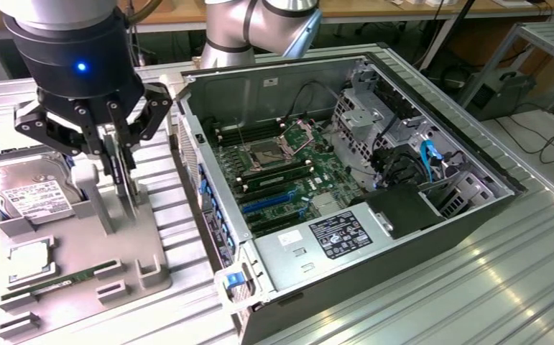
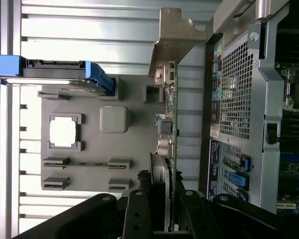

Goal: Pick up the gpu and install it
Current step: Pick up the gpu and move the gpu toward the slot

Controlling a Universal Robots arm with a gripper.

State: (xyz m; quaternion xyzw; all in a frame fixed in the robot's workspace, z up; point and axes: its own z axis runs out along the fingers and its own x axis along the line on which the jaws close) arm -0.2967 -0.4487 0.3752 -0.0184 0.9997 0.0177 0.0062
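Hard drive (image 1: 20, 191), RAM stick (image 1: 56, 280), gray tray (image 1: 150, 253)

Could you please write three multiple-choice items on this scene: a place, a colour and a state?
1. Where is the end effector relative to the computer case? A inside it; B above the grey tray, on the exterior view's left of it; C on its far side.
2. What colour are the long expansion slots inside the case? A red; B yellow; C blue.
3. How is the end effector? A shut on the gpu; B open, empty; C shut, empty.
Answers: 1 B, it hangs over the tray beside the case; 2 C, the slots show bright blue; 3 A, the gpu is clamped edge-on in it.
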